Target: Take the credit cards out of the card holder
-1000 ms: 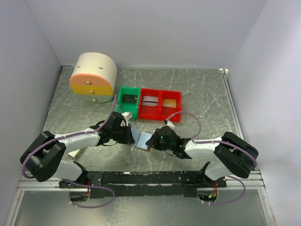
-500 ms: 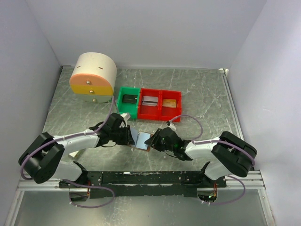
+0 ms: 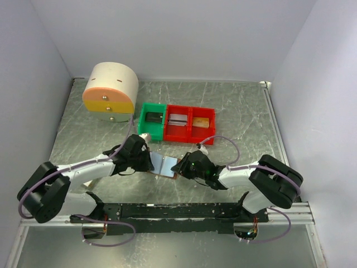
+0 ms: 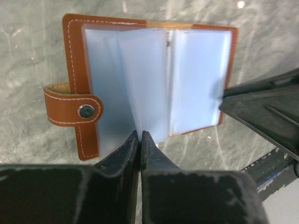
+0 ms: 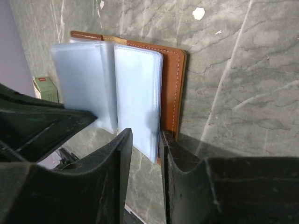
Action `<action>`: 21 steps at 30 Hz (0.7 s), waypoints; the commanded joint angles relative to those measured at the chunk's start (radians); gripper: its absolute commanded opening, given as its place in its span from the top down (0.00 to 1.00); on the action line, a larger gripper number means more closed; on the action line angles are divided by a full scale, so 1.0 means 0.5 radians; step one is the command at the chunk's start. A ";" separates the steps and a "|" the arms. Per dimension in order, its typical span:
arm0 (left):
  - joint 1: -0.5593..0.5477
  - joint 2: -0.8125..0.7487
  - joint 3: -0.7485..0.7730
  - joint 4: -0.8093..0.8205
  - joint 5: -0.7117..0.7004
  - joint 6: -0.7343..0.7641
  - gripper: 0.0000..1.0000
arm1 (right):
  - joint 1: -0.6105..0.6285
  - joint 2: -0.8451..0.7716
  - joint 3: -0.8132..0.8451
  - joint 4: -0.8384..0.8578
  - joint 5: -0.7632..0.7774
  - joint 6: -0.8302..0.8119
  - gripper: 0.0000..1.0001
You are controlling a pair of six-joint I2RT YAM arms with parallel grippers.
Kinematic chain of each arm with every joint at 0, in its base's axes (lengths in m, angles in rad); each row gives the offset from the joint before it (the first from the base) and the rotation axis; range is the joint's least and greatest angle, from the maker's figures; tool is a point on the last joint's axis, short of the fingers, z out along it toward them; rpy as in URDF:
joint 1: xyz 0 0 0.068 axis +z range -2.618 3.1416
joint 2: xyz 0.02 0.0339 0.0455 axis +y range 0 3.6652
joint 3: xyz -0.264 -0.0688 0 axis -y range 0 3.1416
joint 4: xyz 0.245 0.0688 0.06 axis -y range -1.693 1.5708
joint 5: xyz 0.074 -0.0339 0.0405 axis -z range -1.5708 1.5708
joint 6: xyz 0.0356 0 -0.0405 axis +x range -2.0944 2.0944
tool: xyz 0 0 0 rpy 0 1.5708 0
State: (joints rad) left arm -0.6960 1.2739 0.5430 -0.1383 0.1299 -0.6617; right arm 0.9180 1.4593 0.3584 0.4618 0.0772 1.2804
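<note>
From the top, the card holder (image 3: 165,164) lies open on the table (image 3: 245,111) between both arms, left wrist cam has the left gripper (image 4: 140,135) pinched nearly shut on a middle sleeve (image 4: 140,79), probably fanning pages, and right wrist cam shows the right gripper (image 5: 146,140) narrowly open, straddling the outer sleeve (image 5: 138,93) edge, steadying it I guess.

Left tool (image 4: 140,136) closed; right tool (image 5: 146,136) slightly parted; both pointing inward.
</note>
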 commanded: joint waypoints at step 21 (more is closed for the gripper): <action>-0.063 0.156 0.079 -0.172 -0.246 0.050 0.93 | 0.074 0.276 0.742 -1.140 0.485 -0.539 1.00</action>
State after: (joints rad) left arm -0.7174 1.3598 0.5667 -0.1631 0.0502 -0.6590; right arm 0.9348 1.5555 0.6327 0.1898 0.1226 1.1194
